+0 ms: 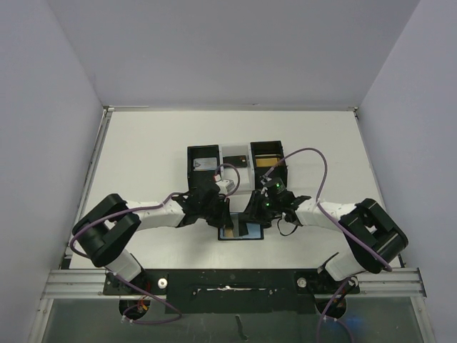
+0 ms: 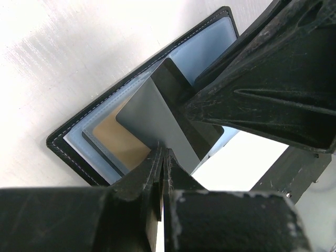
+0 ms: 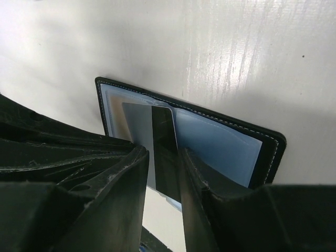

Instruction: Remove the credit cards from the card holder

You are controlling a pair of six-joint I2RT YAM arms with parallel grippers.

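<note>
The black card holder [image 1: 241,231] lies open on the table between the two arms, blue-grey pockets up [image 2: 210,50] [image 3: 220,142]. A gold-tan card [image 2: 118,137] sits in its left pocket. The pale grey-blue card [image 2: 152,118], with a black strip along one side, stands partly out of the holder [image 3: 136,126]. My left gripper [image 1: 220,211] [image 2: 164,152] is shut, its tips against that card's left edge. My right gripper [image 1: 255,209] [image 3: 164,155] is open, its fingers down on the holder on either side of the black strip. It fills the upper right of the left wrist view [image 2: 262,89].
Two black open-top boxes [image 1: 203,163] [image 1: 268,157] stand behind the holder. A white compartment [image 1: 232,151] between them holds a small black rectangle [image 1: 240,161]. White walls enclose the table.
</note>
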